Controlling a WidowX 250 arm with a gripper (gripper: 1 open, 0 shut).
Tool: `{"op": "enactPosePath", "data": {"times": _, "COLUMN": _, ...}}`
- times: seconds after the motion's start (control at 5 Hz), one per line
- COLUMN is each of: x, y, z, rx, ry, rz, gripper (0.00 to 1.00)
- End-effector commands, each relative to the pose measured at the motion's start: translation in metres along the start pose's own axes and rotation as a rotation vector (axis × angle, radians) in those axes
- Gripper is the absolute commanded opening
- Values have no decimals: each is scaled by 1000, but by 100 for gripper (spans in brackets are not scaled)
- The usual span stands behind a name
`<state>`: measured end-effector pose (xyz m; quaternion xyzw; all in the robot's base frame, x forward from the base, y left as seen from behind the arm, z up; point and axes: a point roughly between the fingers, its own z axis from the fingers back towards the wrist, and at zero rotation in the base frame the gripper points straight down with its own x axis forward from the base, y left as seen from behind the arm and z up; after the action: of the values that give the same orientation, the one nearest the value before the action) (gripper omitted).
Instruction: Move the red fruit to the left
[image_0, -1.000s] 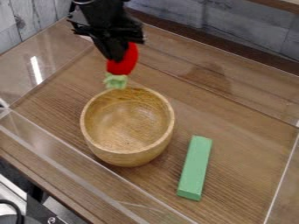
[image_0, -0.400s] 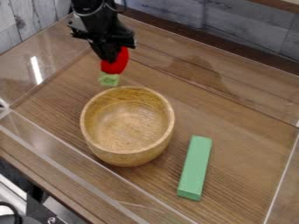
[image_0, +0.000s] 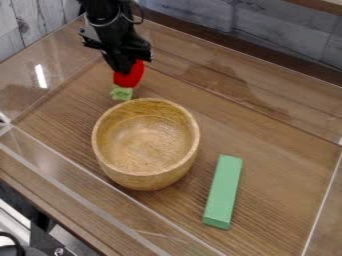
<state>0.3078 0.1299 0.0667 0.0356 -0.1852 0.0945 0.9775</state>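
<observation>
A: What takes up most of the scene?

B: A brown wood-grain counter (image_0: 254, 110), ringed by low clear plastic walls (image_0: 27, 85). Behind it runs a wall of grey weathered planks (image_0: 267, 25).

A: And on the counter?

B: The biggest thing is a round, light wooden bowl (image_0: 146, 145), upright, sitting toward the front and a little left of centre. To its right, apart from it, lies a long flat green block (image_0: 223, 190), set at a slight slant.

A: Where is the arm?

B: A black robot arm (image_0: 107, 15) comes down from the top left, pointing steeply downward. Its black gripper (image_0: 127, 68) hangs behind the bowl's far rim.

A: How do the jaws stand?

B: They are closed on the small glossy red toy strawberry with a pale green leafy cap (image_0: 127, 76), gripping the red body from above.

A: Which way does the fruit hang?

B: Cap downward. The green leaves sit just above or at the counter surface; whether they touch it cannot be told. The fruit is just behind the bowl's rim, outside the bowl, at its back left.
</observation>
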Motion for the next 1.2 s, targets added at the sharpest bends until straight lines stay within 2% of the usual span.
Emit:
{"op": "enactPosePath", "data": {"times": 0.0, "x": 19, "y": 13, "z": 4, "rx": 36, "ry": -53, "rz": 2, "gripper": 0}}
{"op": "enactPosePath", "data": {"times": 0.2, "x": 22, "y": 16, "z": -3, "rx": 47, "ry": -46, "rz": -2, "gripper": 100}}
{"op": "enactPosePath", "data": {"times": 1.0, "x": 32, "y": 26, "z": -21, "rx": 77, "ry": -11, "rz": 7, "gripper": 100}}
